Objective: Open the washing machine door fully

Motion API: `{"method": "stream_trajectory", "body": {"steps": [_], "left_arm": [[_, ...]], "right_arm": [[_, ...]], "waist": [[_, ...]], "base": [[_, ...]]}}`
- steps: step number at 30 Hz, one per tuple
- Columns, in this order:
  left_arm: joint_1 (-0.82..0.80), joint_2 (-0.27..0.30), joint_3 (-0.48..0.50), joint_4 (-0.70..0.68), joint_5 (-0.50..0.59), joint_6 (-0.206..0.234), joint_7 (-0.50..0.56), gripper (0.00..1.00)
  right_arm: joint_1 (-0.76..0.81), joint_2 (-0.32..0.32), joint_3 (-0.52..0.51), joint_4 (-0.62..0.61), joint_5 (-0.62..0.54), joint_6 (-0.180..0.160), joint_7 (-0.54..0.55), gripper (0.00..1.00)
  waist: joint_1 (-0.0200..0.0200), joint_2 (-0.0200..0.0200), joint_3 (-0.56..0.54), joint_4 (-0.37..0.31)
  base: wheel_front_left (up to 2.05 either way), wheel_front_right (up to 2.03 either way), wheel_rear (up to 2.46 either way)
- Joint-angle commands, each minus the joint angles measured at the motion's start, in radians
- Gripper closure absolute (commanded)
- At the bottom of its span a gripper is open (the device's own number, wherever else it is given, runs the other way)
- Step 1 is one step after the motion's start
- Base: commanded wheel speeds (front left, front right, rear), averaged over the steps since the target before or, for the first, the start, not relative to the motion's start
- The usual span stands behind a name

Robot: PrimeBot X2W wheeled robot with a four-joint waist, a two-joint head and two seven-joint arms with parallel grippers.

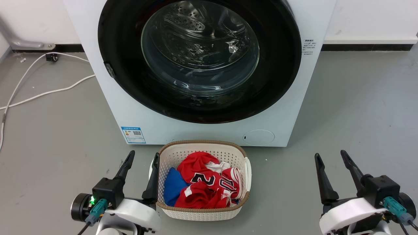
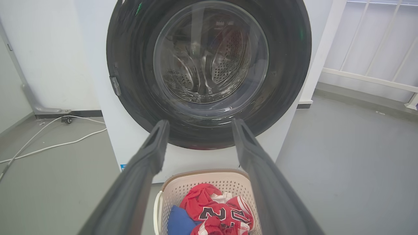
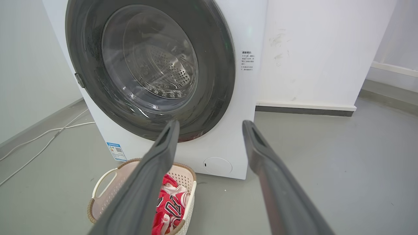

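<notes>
Head view: the glossy, round black washing machine door, with its bulging clear glass, lies flush against the boxy white washing machine. It is well beyond the left fingers and right fingers, both pairs spread and empty. Left wrist view: the door is straight ahead. Right wrist view: the door is ahead and to the left.

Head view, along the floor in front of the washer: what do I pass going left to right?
The left pincer, open → white laundry basket → right pincer, open.
</notes>
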Motion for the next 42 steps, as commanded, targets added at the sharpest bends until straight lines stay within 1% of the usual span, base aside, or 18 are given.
{"method": "stream_trajectory", "body": {"steps": [1,10,24,36,37,38,39,40,42], "left_arm": [[-0.014,-0.003,0.002,0.002,0.022,0.0,-0.009,0.0],[-0.015,-0.007,0.007,0.003,0.073,-0.001,-0.025,0.0],[-0.014,-0.013,0.015,0.012,0.045,-0.004,-0.025,0.0],[-0.012,-0.013,0.016,0.016,0.032,-0.005,-0.025,0.0],[-0.012,-0.013,0.017,0.017,0.031,-0.005,-0.024,0.0],[-0.012,-0.013,0.017,0.018,0.031,-0.005,-0.024,0.0],[-0.012,-0.013,0.017,0.019,0.032,-0.005,-0.024,0.0],[-0.012,-0.014,0.018,0.019,0.031,-0.005,-0.024,0.0],[-0.01,-0.014,0.018,0.02,0.029,-0.005,-0.024,0.0]], "right_arm": [[0.01,0.004,0.002,-0.008,-0.019,0.0,-0.005,0.0],[0.019,0.008,0.004,-0.013,-0.049,0.0,-0.012,0.0],[0.015,0.008,-0.007,-0.008,0.002,0.0,-0.007,0.0],[0.011,0.008,-0.004,0.002,0.01,0.0,-0.01,0.0],[0.011,0.008,-0.004,0.003,0.016,0.0,-0.009,0.29],[0.011,0.008,-0.004,0.004,0.018,0.0,-0.008,0.64],[0.012,0.008,-0.003,0.006,0.022,0.0,-0.006,0.89],[0.012,0.008,-0.002,0.007,0.026,0.0,-0.004,1.0],[0.013,0.008,-0.004,0.009,0.036,0.0,-0.002,1.0]], "waist": [[0.0,-0.0001,0.0,0.0],[0.0,-0.0001,-0.001,-0.001],[0.0,-0.0001,-0.004,0.001],[0.0,-0.0001,-0.009,0.002],[0.0,-0.0001,-0.009,0.002],[0.0,-0.0001,-0.01,0.001],[0.0,-0.0001,-0.011,0.001],[0.0,-0.0001,-0.012,0.001],[0.0,-0.0001,-0.014,0.001]], "base": [[0.0,0.0,0.0],[0.0,0.0,0.0],[0.0,0.0,0.0],[0.0,0.0,0.0],[0.0,0.0,0.0],[0.0,0.0,0.0],[0.0,0.0,0.0],[0.0,0.0,0.0],[0.0,0.0,0.0]]}}
